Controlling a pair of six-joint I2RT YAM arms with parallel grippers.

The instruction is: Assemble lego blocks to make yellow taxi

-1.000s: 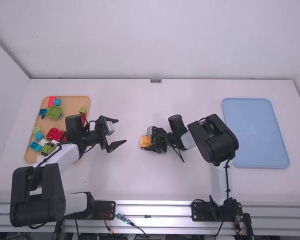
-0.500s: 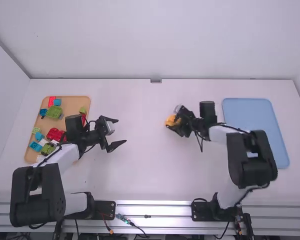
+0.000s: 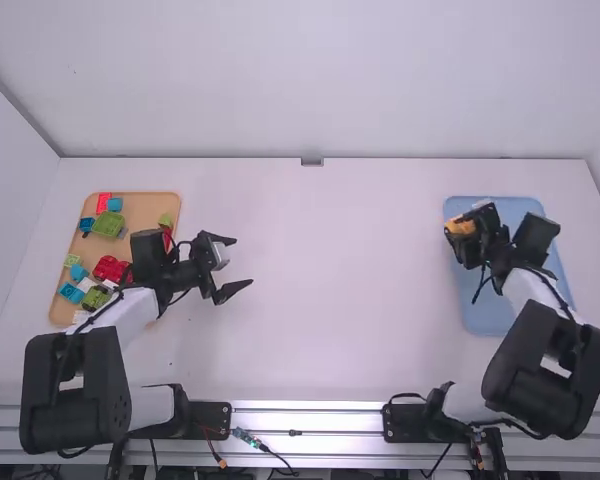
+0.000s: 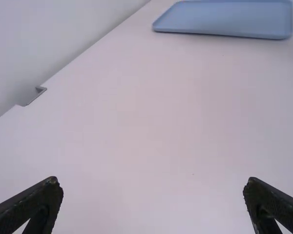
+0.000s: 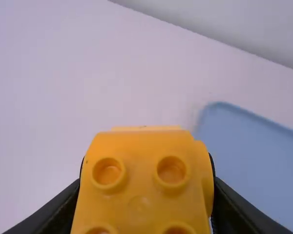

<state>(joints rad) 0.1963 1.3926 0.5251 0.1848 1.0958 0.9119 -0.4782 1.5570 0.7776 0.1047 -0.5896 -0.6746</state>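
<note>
**Transport of the yellow block (image 5: pixel 139 197) to the blue tray (image 3: pixel 492 318) by the right gripper (image 3: pixel 464 238).** Over the last second, block and right gripper have travelled from near the middle of the worktop (image 3: pixel 350 330) to the robot's right; the left arm has kept its position.

Right gripper: its fingers are parted by the width of the block and closed against its opposite sides. Rounded studs on the block face the right wrist camera. In the high view, block and fingers are over the left part of the blue tray, towards its far end. They are well above the tray.

Left gripper (image 3: pixel 243 262): its fingers are spread wide, with nothing between them, over the worktop just to the right of the wooden tray (image 3: pixel 145 207). The wooden tray holds loose blocks, among them a large green block (image 3: pixel 109 224), a dark red block (image 3: pixel 110 268) and several blue blocks (image 3: pixel 71 292). The left arm partly covers this tray. A small grey bracket (image 3: pixel 312 161) sits at the far edge of the worktop.
</note>
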